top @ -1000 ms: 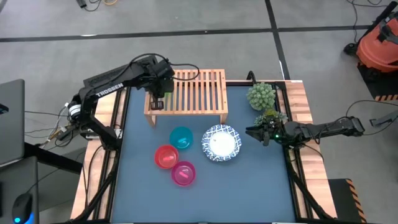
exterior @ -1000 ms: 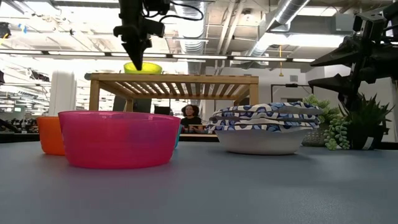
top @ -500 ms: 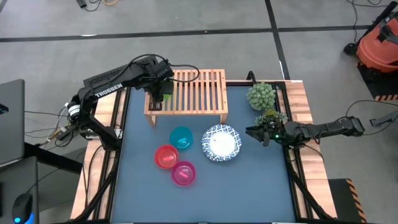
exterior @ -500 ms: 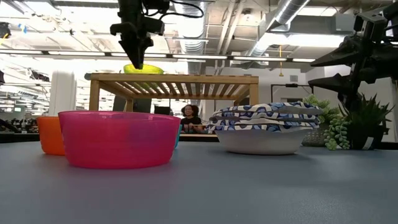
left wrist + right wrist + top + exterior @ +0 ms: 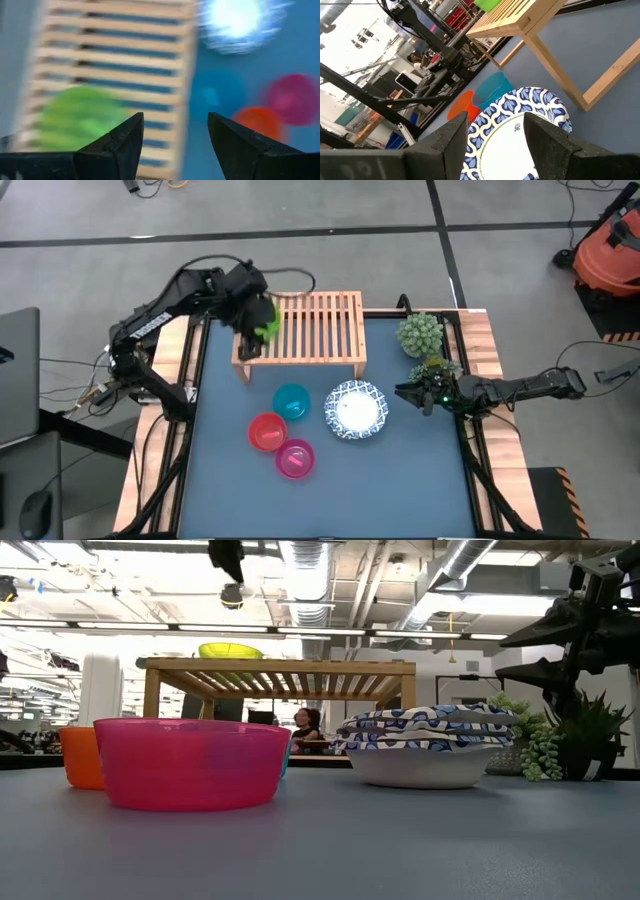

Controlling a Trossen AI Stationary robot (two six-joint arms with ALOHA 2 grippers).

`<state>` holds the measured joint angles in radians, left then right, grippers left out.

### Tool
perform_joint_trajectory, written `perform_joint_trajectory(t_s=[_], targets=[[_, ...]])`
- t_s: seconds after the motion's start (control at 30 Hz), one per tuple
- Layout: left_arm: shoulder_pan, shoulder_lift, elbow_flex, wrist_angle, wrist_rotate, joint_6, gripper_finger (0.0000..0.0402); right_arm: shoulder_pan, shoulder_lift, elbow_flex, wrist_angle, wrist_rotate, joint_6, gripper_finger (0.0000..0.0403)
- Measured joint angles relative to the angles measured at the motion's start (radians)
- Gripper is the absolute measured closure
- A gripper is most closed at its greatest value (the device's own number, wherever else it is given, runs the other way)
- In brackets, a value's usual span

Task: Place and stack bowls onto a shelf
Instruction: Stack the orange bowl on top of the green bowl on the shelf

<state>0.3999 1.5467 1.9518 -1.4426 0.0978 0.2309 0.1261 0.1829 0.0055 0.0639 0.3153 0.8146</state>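
The green bowl (image 5: 267,330) stands upright on the slatted top of the shelf (image 5: 315,325), near its left end, and also shows on top of the shelf in the low view (image 5: 230,650). My left gripper (image 5: 174,145) hangs open above it, clear of it (image 5: 256,305). The teal bowl (image 5: 291,400), red bowl (image 5: 266,431) and magenta bowl (image 5: 295,458) sit on the blue table. The white bowls with blue rims (image 5: 430,745) are stacked beside them. My right gripper (image 5: 405,392) waits open, just right of the white bowls (image 5: 520,135).
Two potted plants (image 5: 420,333) (image 5: 436,367) stand at the table's right edge, behind my right arm. The shelf's middle and right slats (image 5: 335,320) are bare. A person (image 5: 305,725) sits in the room beyond the table.
My left gripper has opened and let go of the green bowl, then risen. The green bowl stays upright on the shelf's left end.
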Motion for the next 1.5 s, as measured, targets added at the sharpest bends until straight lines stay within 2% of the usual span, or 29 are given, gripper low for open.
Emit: perform_joint_trajectory(t_s=[0.07,0.17,0.27,0.33,0.43,0.57,0.7,0.87,0.97,1.03,1.13,1.23,1.3,1.37,1.5], targets=[[-0.069,0.000,0.008,-0.053,0.045,-0.048,0.0196,0.000,0.000,0.000,0.000,0.000,0.000,0.0184],[-0.197,0.002,0.006,-0.135,0.053,-0.121,0.0196,0.000,0.000,0.000,0.000,0.000,-0.001,0.0184],[-0.335,-0.002,-0.029,-0.117,0.049,-0.227,0.0196,0.000,0.000,0.000,0.000,0.000,-0.004,0.0184],[-0.423,-0.003,-0.054,-0.099,0.011,-0.305,0.0196,0.000,0.000,0.000,0.000,0.000,-0.004,0.0184],[-0.538,-0.020,-0.122,-0.081,-0.098,-0.450,0.0196,0.000,0.000,0.000,0.000,0.000,-0.005,0.0184],[-0.654,-0.055,-0.268,0.027,-0.221,-0.660,0.0196,0.000,0.000,0.000,-0.003,0.000,-0.004,0.0184],[-0.696,-0.110,-0.480,0.149,-0.234,-0.860,0.0196,0.000,0.000,0.000,-0.003,0.000,-0.004,0.0184],[-0.686,-0.166,-0.751,0.269,-0.261,-1.110,0.0196,0.000,0.000,0.000,-0.003,0.000,-0.003,0.0184],[-0.681,-0.177,-0.873,0.343,-0.242,-1.202,0.0196,0.000,0.000,0.000,-0.003,0.000,-0.003,0.0184],[-0.685,-0.175,-0.931,0.384,-0.189,-1.194,0.0196,0.000,0.000,0.000,-0.003,0.000,-0.002,0.0184],[-0.719,-0.172,-0.984,0.471,-0.078,-1.095,0.0196,0.000,0.000,0.000,-0.004,0.000,0.000,0.0184],[-0.768,-0.172,-0.986,0.489,-0.057,-1.032,0.0196,0.000,0.000,0.000,-0.003,0.000,0.000,0.0184],[-0.801,-0.172,-0.970,0.493,-0.092,-1.002,0.0196,0.000,0.000,0.000,-0.004,0.000,0.000,0.0184],[-0.842,-0.173,-0.953,0.507,-0.169,-0.961,0.0196,0.000,0.000,0.000,-0.004,0.000,-0.001,0.0184],[-0.929,-0.172,-0.962,0.645,-0.293,-0.782,0.0196,0.000,0.000,0.000,-0.003,0.000,-0.003,0.0184]])
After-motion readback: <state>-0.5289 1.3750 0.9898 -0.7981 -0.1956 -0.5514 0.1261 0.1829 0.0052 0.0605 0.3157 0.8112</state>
